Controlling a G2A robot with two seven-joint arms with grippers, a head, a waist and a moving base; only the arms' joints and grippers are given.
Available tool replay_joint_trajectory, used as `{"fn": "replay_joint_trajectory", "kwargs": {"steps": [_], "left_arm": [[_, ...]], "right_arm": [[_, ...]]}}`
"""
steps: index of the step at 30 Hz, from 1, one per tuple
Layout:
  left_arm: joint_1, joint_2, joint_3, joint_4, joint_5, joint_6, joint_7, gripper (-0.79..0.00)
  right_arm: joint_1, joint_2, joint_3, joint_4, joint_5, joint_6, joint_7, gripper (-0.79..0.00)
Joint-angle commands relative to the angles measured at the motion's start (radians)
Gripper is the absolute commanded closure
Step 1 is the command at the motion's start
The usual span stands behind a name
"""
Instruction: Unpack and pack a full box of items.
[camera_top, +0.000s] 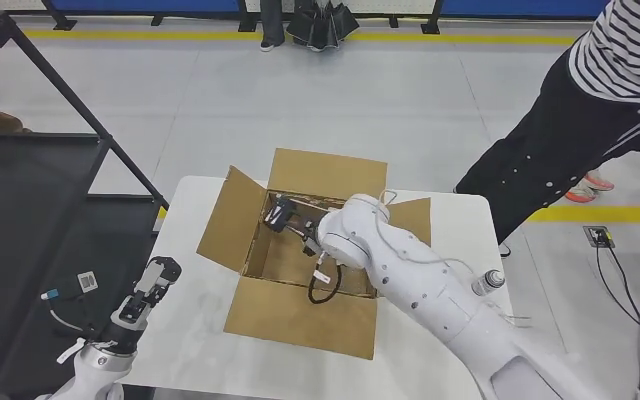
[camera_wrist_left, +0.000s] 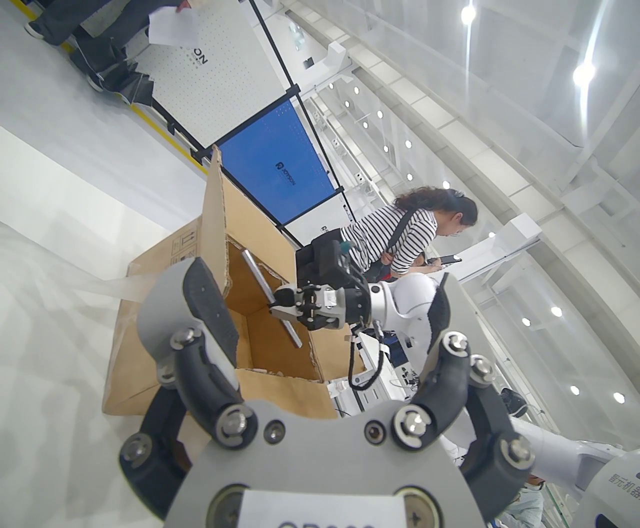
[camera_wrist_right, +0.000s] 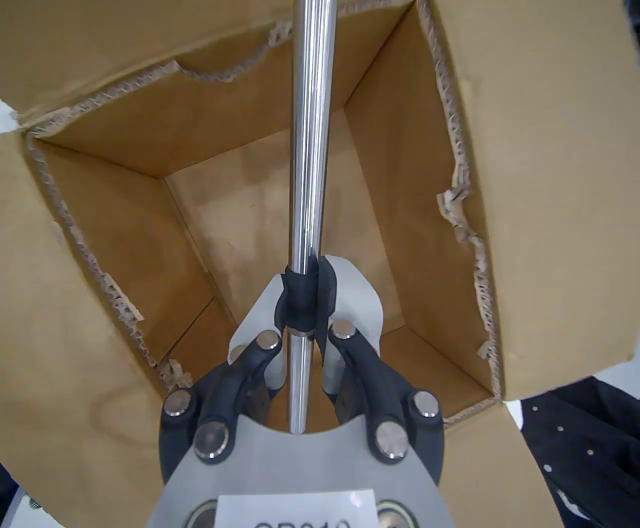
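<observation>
Left claw (camera_top: 158, 272): spread open, holding nothing, over the worktop (camera_top: 200, 340) well to the left of the open cardboard box (camera_top: 300, 318). Right claw (camera_wrist_right: 305, 300): clamped shut around a polished steel rod (camera_wrist_right: 309, 150), which hangs over the box's opening, flaps folded outward.

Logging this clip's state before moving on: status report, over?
Right gripper shut on metal rod, over open box. Left gripper open, beside box. Flaps folded out, nothing under rod inside.
</observation>
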Motion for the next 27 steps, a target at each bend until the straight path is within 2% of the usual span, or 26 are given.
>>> {"fn": "replay_joint_trajectory", "kwargs": {"steps": [1,7,9,13,23,27], "left_arm": [[0.000,0.000,0.000,0.000,0.000,0.000,0.000,-0.785],[0.000,0.000,0.000,0.000,0.000,0.000,0.000,-0.785],[0.000,0.000,0.000,0.000,0.000,0.000,0.000,-0.785],[0.000,0.000,0.000,0.000,0.000,0.000,0.000,-0.785],[0.000,0.000,0.000,0.000,0.000,0.000,0.000,-0.785],[0.000,0.000,0.000,0.000,0.000,0.000,0.000,-0.785]], "right_arm": [[0.018,-0.030,-0.017,0.126,0.064,-0.017,-0.036,0.000],[0.035,-0.103,-0.054,0.346,0.129,0.070,-0.094,0.000],[0.036,-0.127,-0.065,0.394,0.131,0.144,-0.100,0.000],[0.041,-0.165,-0.067,0.475,0.162,0.197,-0.141,0.000],[0.076,-0.230,-0.081,0.615,0.167,0.212,-0.139,0.000],[0.082,-0.253,-0.084,0.673,0.165,0.187,-0.165,0.000]]}}
